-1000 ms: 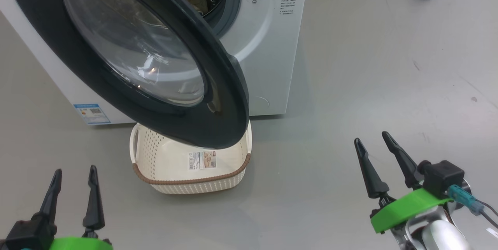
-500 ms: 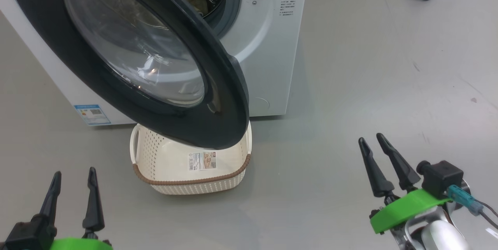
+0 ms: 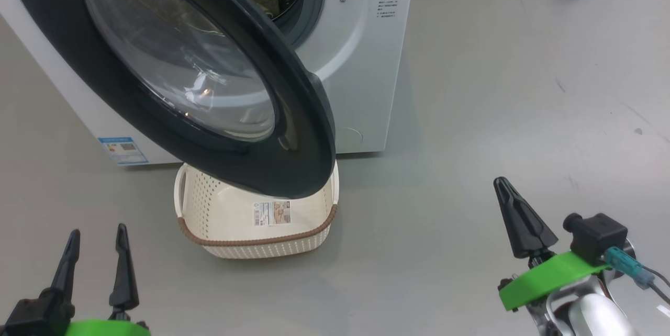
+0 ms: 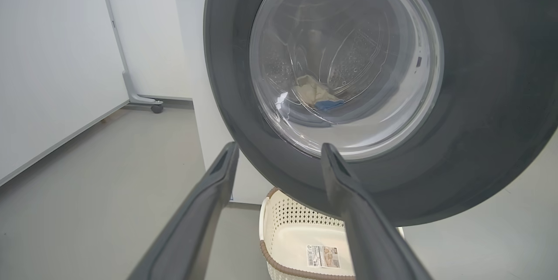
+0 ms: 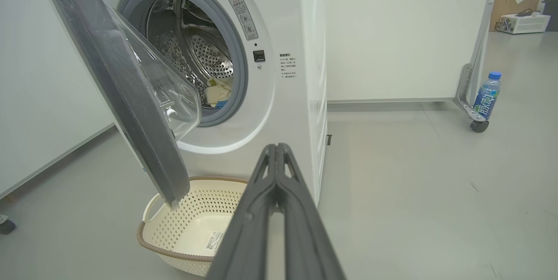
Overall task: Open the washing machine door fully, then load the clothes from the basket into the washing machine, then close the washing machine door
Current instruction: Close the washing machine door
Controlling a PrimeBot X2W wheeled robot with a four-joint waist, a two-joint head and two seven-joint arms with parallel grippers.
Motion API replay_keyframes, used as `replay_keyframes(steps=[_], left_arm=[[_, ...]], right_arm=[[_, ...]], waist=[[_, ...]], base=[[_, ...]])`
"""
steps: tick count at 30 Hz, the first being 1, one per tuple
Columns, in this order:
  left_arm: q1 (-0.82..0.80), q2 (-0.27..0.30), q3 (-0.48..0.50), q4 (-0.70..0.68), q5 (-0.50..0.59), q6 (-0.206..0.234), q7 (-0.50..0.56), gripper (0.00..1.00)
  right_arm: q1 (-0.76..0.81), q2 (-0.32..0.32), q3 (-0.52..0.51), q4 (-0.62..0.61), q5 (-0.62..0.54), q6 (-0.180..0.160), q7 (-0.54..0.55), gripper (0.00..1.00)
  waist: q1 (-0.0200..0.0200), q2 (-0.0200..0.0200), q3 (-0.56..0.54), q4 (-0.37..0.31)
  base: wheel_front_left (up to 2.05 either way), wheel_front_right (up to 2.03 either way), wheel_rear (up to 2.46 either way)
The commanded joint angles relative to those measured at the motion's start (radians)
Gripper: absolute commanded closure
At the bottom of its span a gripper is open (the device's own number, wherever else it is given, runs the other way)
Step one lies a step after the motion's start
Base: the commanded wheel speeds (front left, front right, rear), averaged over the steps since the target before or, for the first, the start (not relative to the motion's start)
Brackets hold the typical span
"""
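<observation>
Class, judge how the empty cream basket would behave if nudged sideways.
The basket looks like empty, perforated plastic, so it is probably light. Low and wide on the smooth grey floor, it would likely slide rather than tip. Its walls may flex slightly.

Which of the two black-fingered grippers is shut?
The right gripper: its two long dark fingers are pressed together into one spike, holding nothing. The left gripper has its fingers well apart.

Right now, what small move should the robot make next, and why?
Probably swing the shut right tool toward the washing machine door to push it closed: the basket is empty, the clothes lie in the drum, the door stands open.
</observation>
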Motion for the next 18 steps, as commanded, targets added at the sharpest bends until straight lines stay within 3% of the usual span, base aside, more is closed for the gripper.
replay_keyframes(steps=[1, 11, 18], left_arm=[[-0.030, 0.010, 0.044, -0.034, 0.012, -0.001, -0.011, 0.00], [-0.039, -0.004, 0.057, -0.030, 0.016, -0.012, -0.011, 0.00], [-0.041, -0.014, 0.069, -0.027, 0.020, -0.019, -0.011, 0.00]], right_arm=[[-0.031, -0.015, 0.012, -0.044, -0.007, 0.000, -0.012, 1.00], [-0.097, -0.021, 0.040, -0.239, -0.037, 0.000, -0.012, 1.00], [-0.186, -0.046, 0.148, -0.419, -0.052, 0.000, -0.012, 1.00]], waist=[[0.0000, 0.0000, 0.002, 0.001], [0.0000, 0.0000, 0.008, 0.008], [0.0000, 0.0000, 0.010, 0.016]], base=[[0.00, 0.00, 0.00], [0.00, 0.00, 0.00], [0.00, 0.00, 0.00]])
